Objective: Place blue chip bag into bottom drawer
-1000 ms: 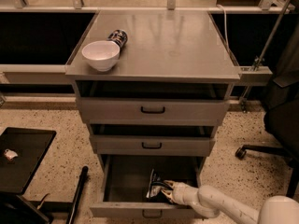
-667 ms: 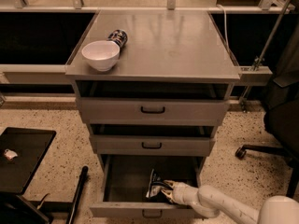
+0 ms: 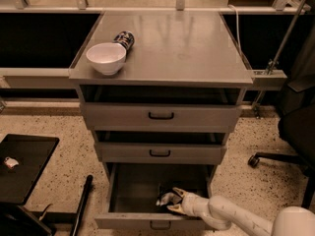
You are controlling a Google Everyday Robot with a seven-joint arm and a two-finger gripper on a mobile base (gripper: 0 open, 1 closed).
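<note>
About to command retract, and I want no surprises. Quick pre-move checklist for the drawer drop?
1. Bottom drawer pulled out: ok.
2. Gripper inside the drawer, right of centre: ok.
3. Bag inside the drawer, at the gripper: ok.
4. Bag resting on the drawer floor: cannot tell.
5. Bag released: ok.
6. Middle drawer out of the way of the arm: ok, its front sits further back than the bottom one.

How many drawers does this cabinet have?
3: top drawer and middle drawer slightly out, bottom drawer pulled open, with the gripper inside it at the blue chip bag.
</note>
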